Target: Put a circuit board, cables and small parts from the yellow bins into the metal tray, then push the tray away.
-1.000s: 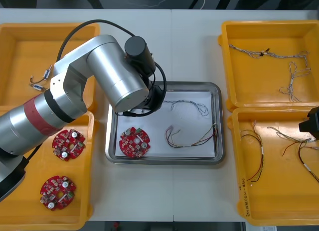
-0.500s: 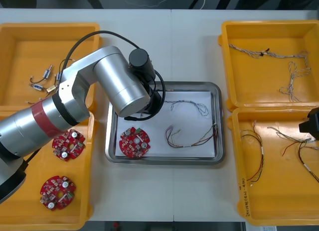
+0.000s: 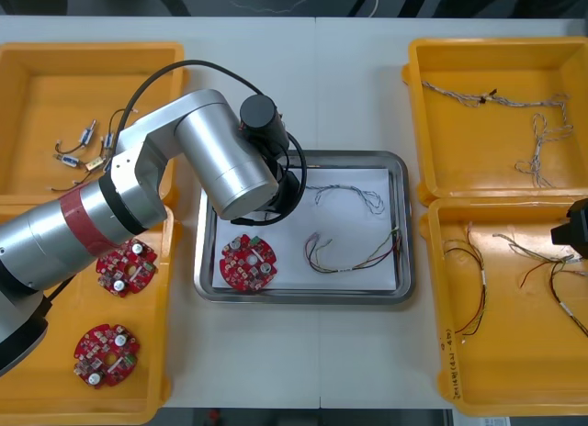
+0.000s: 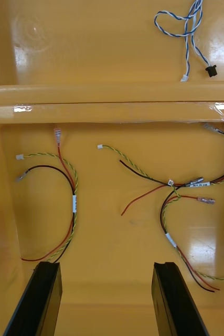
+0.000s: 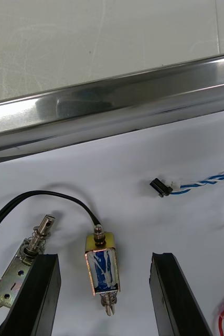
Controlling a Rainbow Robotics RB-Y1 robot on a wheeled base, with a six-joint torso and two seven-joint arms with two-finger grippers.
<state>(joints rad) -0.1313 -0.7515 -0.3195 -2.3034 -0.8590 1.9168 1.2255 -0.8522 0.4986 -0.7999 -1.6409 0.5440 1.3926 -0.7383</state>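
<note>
Tray (image 5: 112, 102): metal part (image 5: 102, 265) inside left tool (image 5: 104, 257)

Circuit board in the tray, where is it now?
Front view: the circuit board lies in the metal tray's near-left corner, left of the red and yellow cable, nearer the robot than the open left end effector.

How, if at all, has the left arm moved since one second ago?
Yes: the black joint cap on the left arm shifted toward the metal tray's far rim.

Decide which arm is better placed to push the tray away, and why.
Probably left: the left gripper hangs open over the metal tray, above small metal parts. The right gripper is over a yellow bin.
</note>
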